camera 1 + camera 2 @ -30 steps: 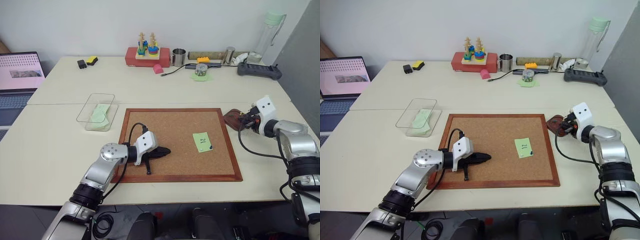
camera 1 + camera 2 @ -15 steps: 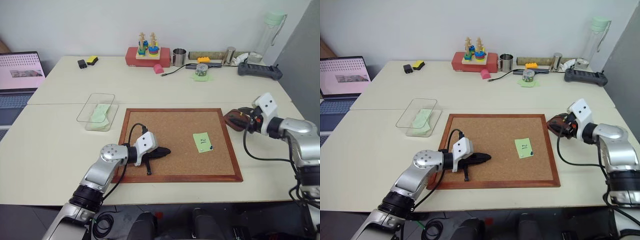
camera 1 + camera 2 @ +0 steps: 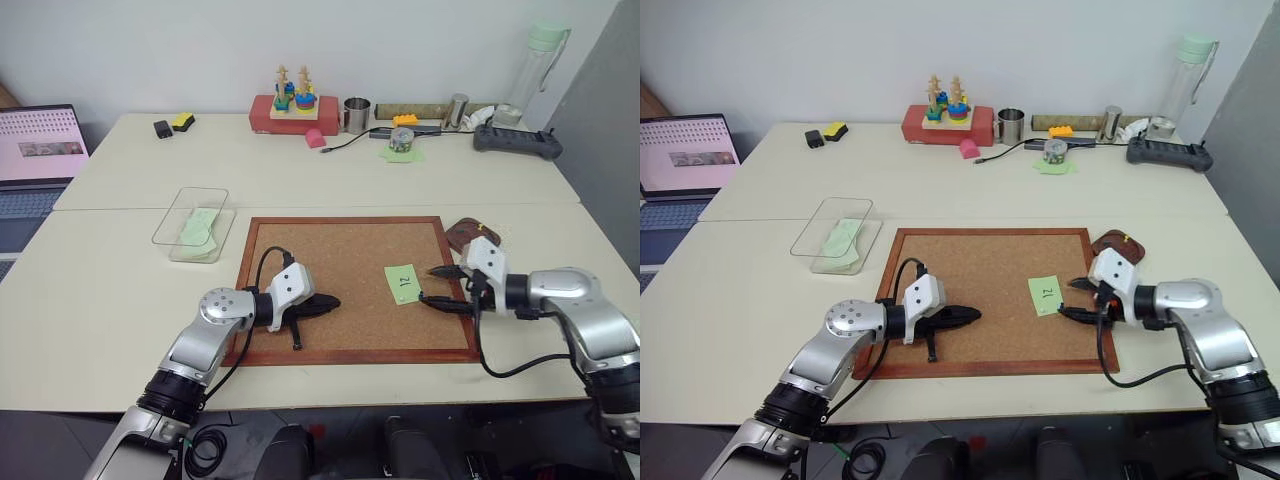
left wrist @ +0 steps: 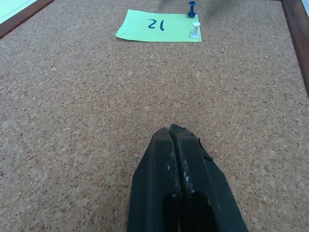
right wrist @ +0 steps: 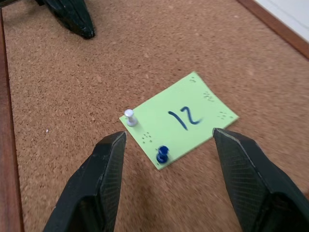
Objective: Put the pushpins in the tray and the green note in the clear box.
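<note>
Note (image 5: 179, 119), green with "12" on it, lies flat on the corkboard (image 3: 330, 250), held by two pins at its near edge: a white one (image 5: 129, 116) and a blue one (image 5: 162, 154).

Left pincer (image 3: 328, 300): fingers pressed together, empty, resting low over the cork. Note well apart ahead of its tip. Clear box (image 3: 193, 223) off the board behind it, already holding a plain green slip.

Right pincer (image 5: 166, 188): fingers spread wide, holding nothing. Both pins and the note's near corner sit between and just ahead of the two tips. Tray (image 3: 470, 235) behind it, just off the board's frame.

Risks, as I judge them:
- Pins stand close together. A wide closing could catch both, or pinch the paper edge with a pin and tear or crumple it.
- Pin heads are tiny and smooth, so a grip off centre could flick one across the cork or tilt it over.
- With one pin out, the note may pivot or lift on the other.
- Tray is small and a released pin might bounce out.
</note>
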Motion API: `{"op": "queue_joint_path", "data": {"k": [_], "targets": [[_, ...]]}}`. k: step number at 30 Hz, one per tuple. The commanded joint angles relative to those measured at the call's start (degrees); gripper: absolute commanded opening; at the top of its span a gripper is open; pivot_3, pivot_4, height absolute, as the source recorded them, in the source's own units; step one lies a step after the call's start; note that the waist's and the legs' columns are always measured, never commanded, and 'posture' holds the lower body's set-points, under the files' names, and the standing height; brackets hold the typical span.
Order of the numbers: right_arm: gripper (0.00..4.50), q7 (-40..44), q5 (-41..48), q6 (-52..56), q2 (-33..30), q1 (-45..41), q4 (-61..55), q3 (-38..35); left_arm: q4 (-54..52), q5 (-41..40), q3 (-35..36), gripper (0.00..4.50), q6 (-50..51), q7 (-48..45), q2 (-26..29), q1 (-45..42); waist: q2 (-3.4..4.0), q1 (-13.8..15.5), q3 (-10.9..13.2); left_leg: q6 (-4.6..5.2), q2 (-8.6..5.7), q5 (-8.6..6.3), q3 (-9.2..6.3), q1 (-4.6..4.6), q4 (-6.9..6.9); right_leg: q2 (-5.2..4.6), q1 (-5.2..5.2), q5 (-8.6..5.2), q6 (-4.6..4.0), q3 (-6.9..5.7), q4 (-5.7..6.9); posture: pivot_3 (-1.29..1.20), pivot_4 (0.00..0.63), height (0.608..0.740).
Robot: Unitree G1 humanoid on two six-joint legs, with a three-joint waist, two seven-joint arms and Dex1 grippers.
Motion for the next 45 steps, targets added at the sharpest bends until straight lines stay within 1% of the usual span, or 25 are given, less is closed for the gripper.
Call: {"op": "queue_joint_path", "data": {"k": [1,3,6,7,11,13,14,16,18,22,28,38,41,43,45], "targets": [[2.99,0.05,-0.96,-3.03,0.3,-1.13,1.78,-0.21,1.73,1.63,0.02,0.0,1.5,0.58,1.0,1.54,0.0,-0.01,0.0,0.0,0.0,0.0,0.0,0.0,0.0,0.0,0.0,0.05,-0.08,0.0,-0.01,0.0,0.15,0.74],[2.99,0.02,-1.29,-3.88,0.73,-1.18,2.78,-0.01,1.58,1.41,0.17,0.0,1.69,0.61,0.95,1.66,0.0,-0.02,0.0,0.0,-0.01,0.0,0.01,0.0,-0.01,0.0,0.0,0.09,-0.16,0.0,-0.01,0.0,0.15,0.74],[2.58,-0.04,-1.39,-4.8,1.32,-1.06,3.78,0.09,1.4,1.26,0.26,0.0,1.84,0.63,0.91,1.81,0.0,-0.02,0.0,0.0,-0.01,0.0,0.01,0.01,-0.01,0.01,0.0,0.09,-0.15,-0.02,-0.01,0.0,0.15,0.74],[2.33,-0.03,-1.36,-4.92,1.46,-0.95,3.81,0.08,1.27,1.21,0.32,0.0,1.91,0.6,0.97,1.89,0.0,-0.02,0.0,0.0,-0.01,0.0,0.01,0.01,-0.01,0.01,0.0,0.09,-0.15,-0.02,-0.01,0.0,0.15,0.74],[1.55,0.33,-0.93,-4.94,1.94,-0.6,3.71,-0.08,0.94,1.09,0.45,0.0,2.04,0.53,1.13,2.11,0.0,-0.02,0.0,0.0,-0.01,0.0,0.0,0.01,-0.01,0.01,0.0,0.09,-0.16,-0.01,-0.01,0.0,0.15,0.74],[1.05,0.45,-0.71,-4.64,2.03,-0.48,3.66,-0.12,0.88,1.08,0.49,0.0,2.07,0.54,1.16,2.16,0.0,-0.04,0.0,0.0,-0.01,0.0,0.0,0.01,-0.01,0.01,0.0,0.09,-0.16,-0.01,-0.01,0.0,0.15,0.74],[0.92,0.53,-0.6,-4.47,2.03,-0.41,3.65,-0.13,0.88,1.11,0.5,0.0,2.07,0.54,1.17,2.15,0.0,-0.04,0.0,0.0,-0.01,0.0,0.0,0.01,-0.01,0.01,0.0,0.09,-0.16,-0.01,-0.01,0.0,0.15,0.74],[0.41,0.82,-0.54,-4.3,1.86,-0.07,3.39,-0.05,0.78,1.13,0.56,0.0,2.07,0.52,1.25,2.24,0.0,-0.05,0.0,0.0,-0.01,0.0,0.0,0.01,-0.01,0.01,-0.01,0.09,-0.16,-0.02,-0.01,0.0,0.15,0.74],[0.07,1.22,-0.38,-4.07,1.76,0.1,3.18,-0.02,0.81,1.17,0.58,0.0,2.06,0.49,1.31,2.23,0.0,-0.05,0.0,0.0,-0.01,0.0,0.0,0.01,-0.01,0.02,-0.01,0.09,-0.16,-0.02,-0.01,0.0,0.15,0.74],[0.07,2.16,0.75,-3.06,1.58,0.21,1.85,-0.25,1.17,1.3,0.62,0.0,1.97,0.48,1.42,2.1,0.0,-0.05,0.0,0.0,-0.01,0.0,0.01,0.01,-0.01,0.02,0.0,0.09,-0.16,-0.01,-0.01,0.0,0.15,0.74],[0.07,2.27,2.84,-2.65,1.3,-0.79,-1.15,-2.44,1.57,1.65,0.91,0.0,1.23,1.32,1.12,2.24,0.0,-0.05,0.0,0.0,-0.01,0.0,0.0,0.01,-0.02,0.02,-0.02,0.09,-0.16,-0.02,-0.01,0.0,0.15,0.74],[0.07,1.34,7.12,1.89,-0.18,-1.99,-5.07,-6.6,2.04,1.85,0.56,0.0,0.85,1.51,0.8,2.06,0.0,-0.03,0.0,0.0,0.0,0.0,-0.03,0.01,-0.01,0.01,-0.01,0.09,-0.15,-0.02,-0.01,0.0,0.15,0.74],[0.07,-1.57,8.09,4.28,0.27,-3.76,-3.42,-8.82,2.06,1.89,0.43,0.0,0.77,1.48,0.73,2.09,0.0,-0.03,0.0,0.0,0.0,0.0,-0.03,0.01,-0.01,0.01,-0.01,0.09,-0.16,-0.02,0.0,0.0,0.15,0.74],[0.07,-8.39,4.49,4.26,1.17,-6.69,1.85,-10.22,2.13,1.97,0.29,0.0,0.65,1.41,0.75,2.14,0.0,-0.04,0.0,0.0,0.0,0.0,-0.02,0.02,-0.01,0.01,-0.01,0.1,-0.16,0.0,0.0,0.0,0.15,0.74],[0.07,-13.35,1.06,2.71,1.61,-8.39,5.75,-10.68,2.19,2.04,0.21,0.0,0.55,1.4,0.77,2.2,0.0,-0.06,0.0,0.0,0.0,0.0,-0.01,0.03,0.0,0.01,0.0,0.1,-0.16,0.0,-0.01,0.0,0.15,0.74]]}}
